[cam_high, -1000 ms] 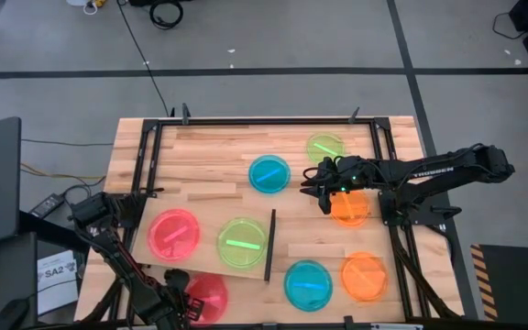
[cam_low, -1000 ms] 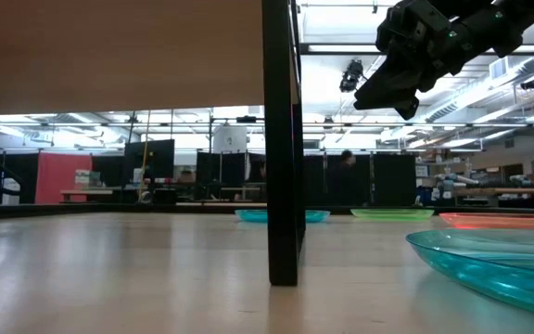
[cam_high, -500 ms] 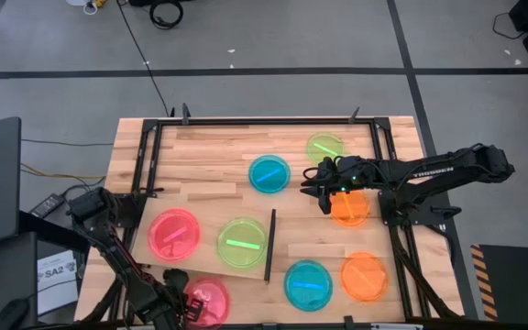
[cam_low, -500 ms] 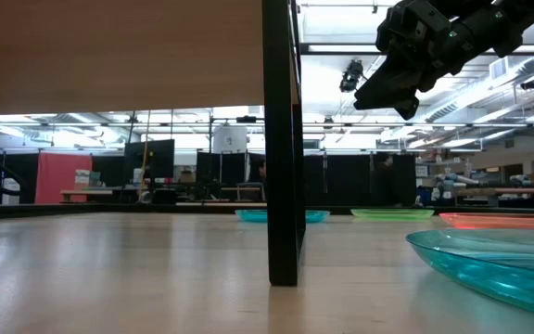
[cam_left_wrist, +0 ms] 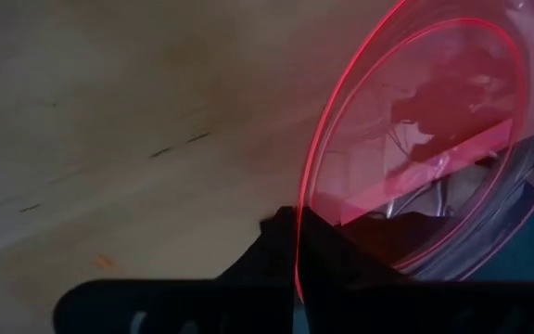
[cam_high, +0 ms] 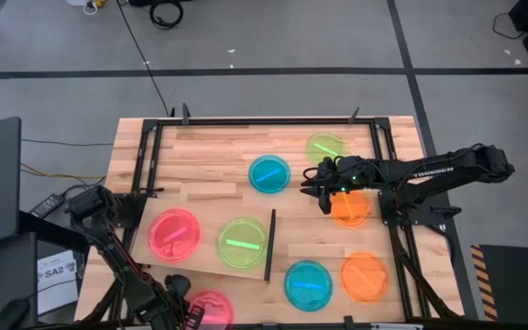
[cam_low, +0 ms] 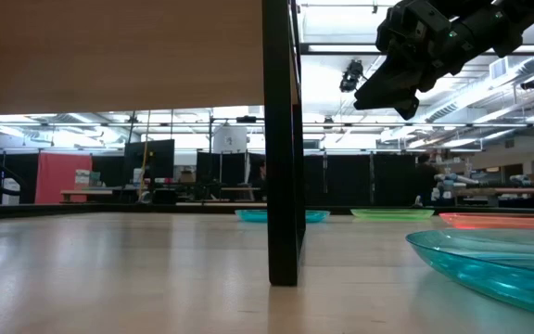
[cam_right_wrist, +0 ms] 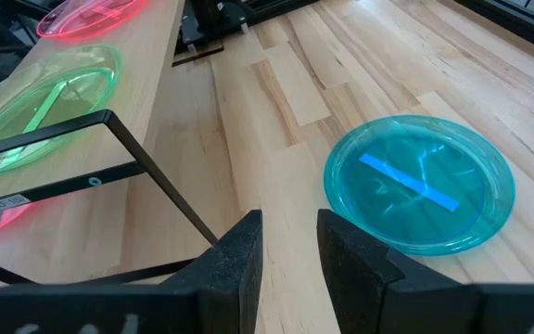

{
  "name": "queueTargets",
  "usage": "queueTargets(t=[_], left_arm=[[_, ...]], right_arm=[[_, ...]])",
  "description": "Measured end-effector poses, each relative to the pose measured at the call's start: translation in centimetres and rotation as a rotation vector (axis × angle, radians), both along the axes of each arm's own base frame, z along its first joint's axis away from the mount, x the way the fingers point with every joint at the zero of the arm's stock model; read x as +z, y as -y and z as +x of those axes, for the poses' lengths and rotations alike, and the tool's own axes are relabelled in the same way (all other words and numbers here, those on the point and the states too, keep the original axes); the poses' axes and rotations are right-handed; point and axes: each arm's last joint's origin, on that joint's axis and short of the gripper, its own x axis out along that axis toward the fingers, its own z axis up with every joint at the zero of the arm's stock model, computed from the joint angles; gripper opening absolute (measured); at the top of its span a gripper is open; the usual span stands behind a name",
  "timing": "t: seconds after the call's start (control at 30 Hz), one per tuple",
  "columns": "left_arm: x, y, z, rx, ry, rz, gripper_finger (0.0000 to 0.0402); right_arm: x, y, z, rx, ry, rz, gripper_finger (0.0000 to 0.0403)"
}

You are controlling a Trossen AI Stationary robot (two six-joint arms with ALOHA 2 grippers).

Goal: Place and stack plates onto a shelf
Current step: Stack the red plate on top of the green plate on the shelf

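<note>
Two grippers show. Left gripper (cam_high: pixel 189 310) is clamped on the rim of a pink plate (cam_left_wrist: pixel 415 139), jaws nearly together, with the plate standing up past the fingertips, off the shelf (cam_high: pixel 204 264). Right gripper (cam_right_wrist: pixel 286 243) hangs with jaws slightly apart, holding nothing; a blue plate (cam_right_wrist: pixel 419 197) lies just ahead of them on the table (cam_high: pixel 209 156).
</note>
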Motion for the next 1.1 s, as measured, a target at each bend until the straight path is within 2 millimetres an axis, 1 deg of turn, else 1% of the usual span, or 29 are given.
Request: queueTargets(t=[0.17,0.47,0.67,0.77,0.93,1.1], left_arm=[[0.4,0.2,0.0,-0.007,0.022,-0.030,0.0007],[2.8,-0.3,-0.2,-0.009,0.084,-0.081,0.0007],[4.6,-0.2,-0.4,-0.034,0.141,-0.161,0.0007],[5.7,0.1,-0.4,-0.070,0.198,-0.228,0.0007],[8.0,0.4,0.0,-0.101,0.350,-0.331,0.0007],[9.8,-0.1,0.7,-0.099,0.527,-0.327,0.0007]], right_arm=[[0.0,0.0,0.0,0.000,0.000,0.000,0.0112],[0.0,0.0,0.0,0.000,0.000,0.000,0.0112],[0.0,0.0,0.0,0.000,0.001,0.000,0.0112],[0.0,0.0,0.0,0.000,0.001,0.000,0.0112],[0.0,0.0,0.0,0.000,0.002,0.000,0.0112],[0.0,0.0,0.0,0.000,0.002,0.000,0.0112]])
